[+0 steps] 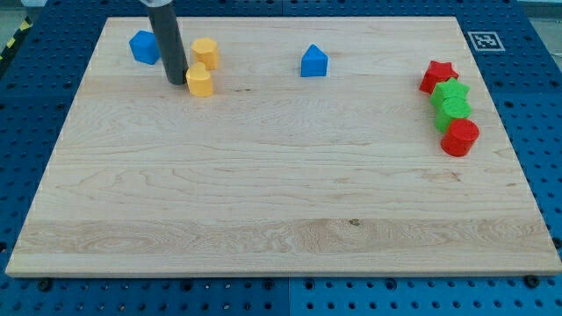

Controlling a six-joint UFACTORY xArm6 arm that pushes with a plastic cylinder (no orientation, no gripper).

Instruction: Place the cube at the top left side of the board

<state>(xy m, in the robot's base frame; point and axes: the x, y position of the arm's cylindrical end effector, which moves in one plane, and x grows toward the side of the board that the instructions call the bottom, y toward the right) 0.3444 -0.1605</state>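
Pale wood, straight-grained with a small dark knot near the view's bottom centre, makes up the board [263,202], which lies on a blue perforated table [536,105]; a black-and-white square marker [482,40] sits at the board's top right corner.

In the single camera view, matte, solid-coloured blocks fall into three groups. Toward the view's top left, a blue cube [144,47] sits near the board's top left corner, its faces blocky and angular. Just to its right stands the straight dark rod, cylindrical and slightly glossy, entering from the view's top edge and dropping almost vertically to the board. My tip [176,82] rests on the wood between the blue cube and a yellow rounded block [200,80], just beside the yellow block's left flank; whether they touch cannot be told. The tip stands apart from the cube, below and to its right. A second yellow block [205,51], cylinder-like, sits just above the first.

There is no pincer on this arm, so nothing is held or clamped.

A blue house-shaped block [313,61] stands alone near the top centre. At the view's right a tight column runs downward: a red star [438,75], a green star [450,91], a green rounded block [454,111] and a red cylinder [459,137], each touching the next.
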